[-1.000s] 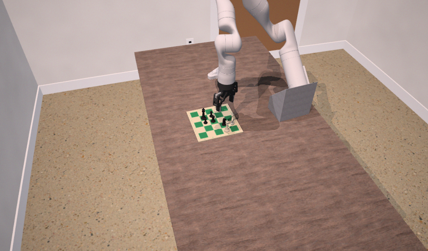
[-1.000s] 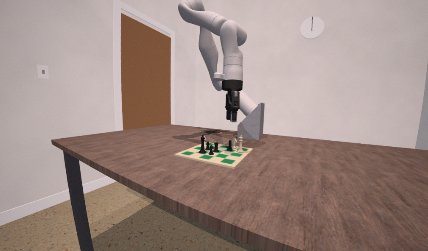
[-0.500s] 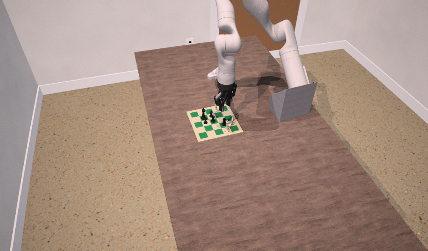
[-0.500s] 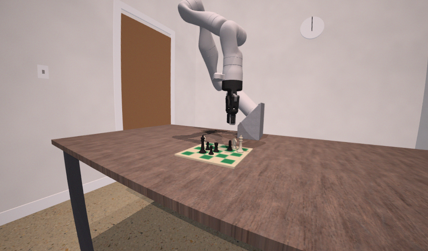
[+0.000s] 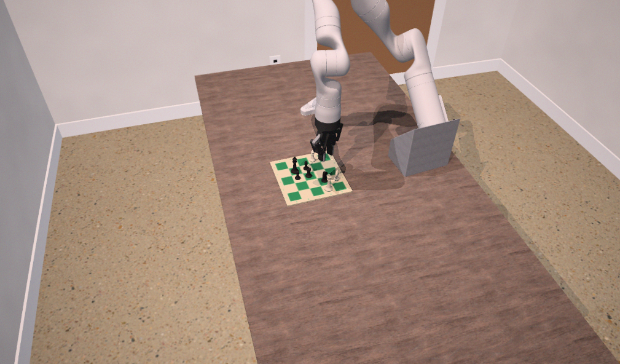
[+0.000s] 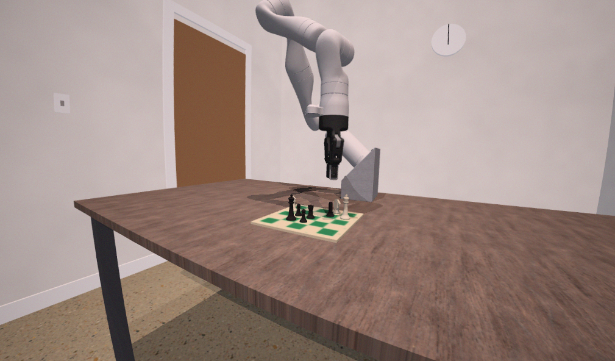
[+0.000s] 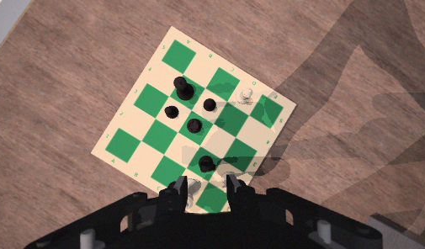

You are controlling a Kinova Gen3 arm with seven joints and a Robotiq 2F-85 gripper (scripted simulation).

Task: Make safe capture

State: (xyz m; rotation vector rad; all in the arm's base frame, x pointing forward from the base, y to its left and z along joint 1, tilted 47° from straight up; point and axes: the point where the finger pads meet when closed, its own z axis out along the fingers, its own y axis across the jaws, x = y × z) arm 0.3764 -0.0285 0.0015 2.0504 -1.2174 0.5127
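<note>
From above, the black two-finger end effector (image 5: 323,154) hangs over the green-and-cream chessboard (image 5: 290,198). From the side it is well clear of the pieces. Its own camera shows the fingers half-narrowed and empty. The small black chess piece (image 7: 206,163) just ahead is probably the capture: light, rigid, slick and easily toppled, so pinch its neck.
</note>
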